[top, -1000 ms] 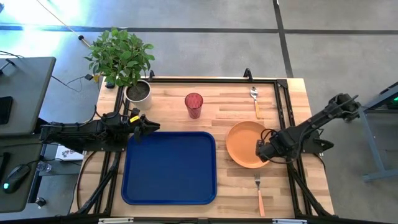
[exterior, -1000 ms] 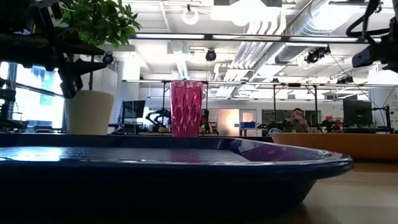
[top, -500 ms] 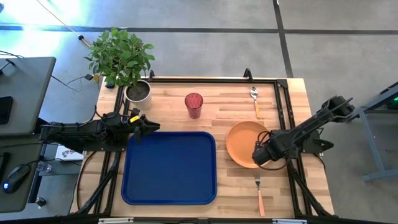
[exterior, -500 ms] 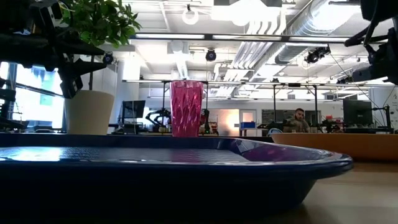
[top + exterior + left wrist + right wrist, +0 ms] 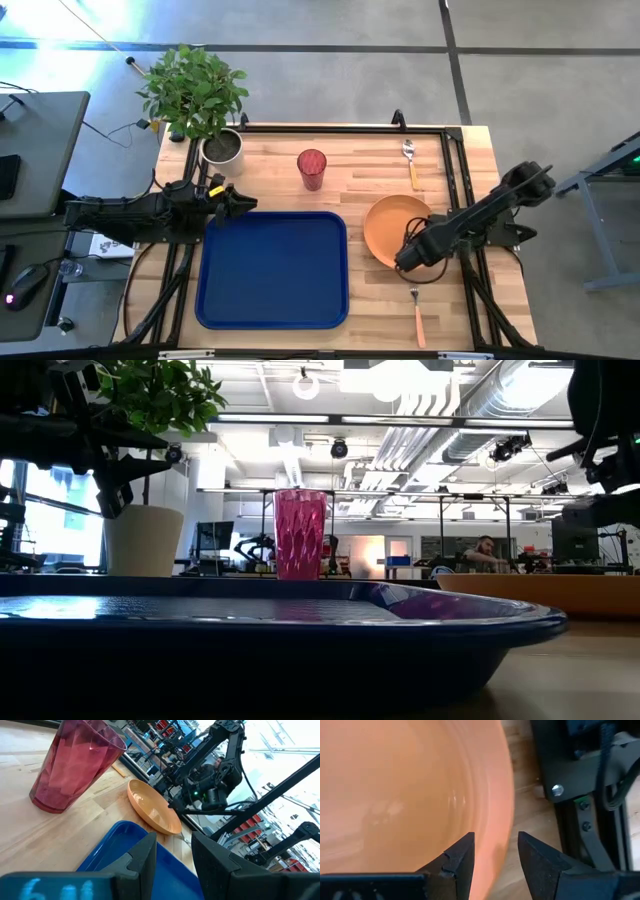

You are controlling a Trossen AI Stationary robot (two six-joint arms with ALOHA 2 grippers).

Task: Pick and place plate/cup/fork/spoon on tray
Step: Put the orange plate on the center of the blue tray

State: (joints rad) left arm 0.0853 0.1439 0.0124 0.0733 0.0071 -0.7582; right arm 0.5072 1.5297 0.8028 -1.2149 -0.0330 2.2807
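Now right gripper (image 5: 495,857) jaws spread astride plate (image 5: 392,230) rim; left gripper (image 5: 174,857) spread beside tray (image 5: 272,270)

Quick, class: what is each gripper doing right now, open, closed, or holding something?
Left gripper: open, empty, near the tray.
Right gripper: open, fingers straddling the plate rim, not yet closed.

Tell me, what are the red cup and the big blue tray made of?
The cup looks like see-through red plastic: light passes through its ribbed sides. It could be glass, but the look suggests plastic. The tray looks like smooth, shiny dark blue plastic: its rounded rim gleams with reflections in the low view.
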